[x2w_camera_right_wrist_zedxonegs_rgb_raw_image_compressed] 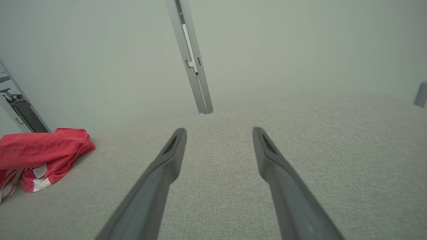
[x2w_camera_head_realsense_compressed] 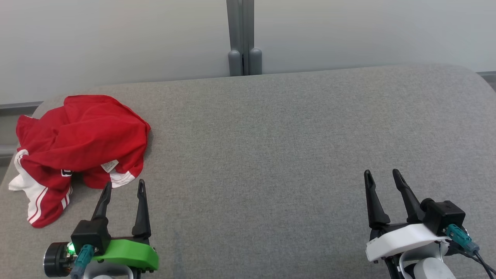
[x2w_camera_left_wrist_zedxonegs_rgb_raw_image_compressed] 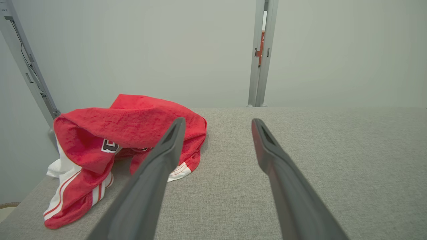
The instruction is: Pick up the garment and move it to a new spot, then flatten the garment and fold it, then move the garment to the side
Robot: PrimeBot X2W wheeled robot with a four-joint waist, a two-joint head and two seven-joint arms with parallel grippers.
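Red garment (x2w_camera_head_realsense_compressed: 83, 143) – white-striped trim – lies crumpled on grey cushion (x2w_camera_head_realsense_compressed: 271, 155).

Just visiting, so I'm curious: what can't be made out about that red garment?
Head view: red garment lies crumpled; folds hide its full shape.
Head view: white label, print too small to read.
Left wrist view: dark patch partly under a fold.
Right wrist view: edge crops garment.

soft red cloth garment (x2w_camera_head_realsense_compressed: 83, 135) on rough woven surface (x2w_camera_head_realsense_compressed: 271, 155).
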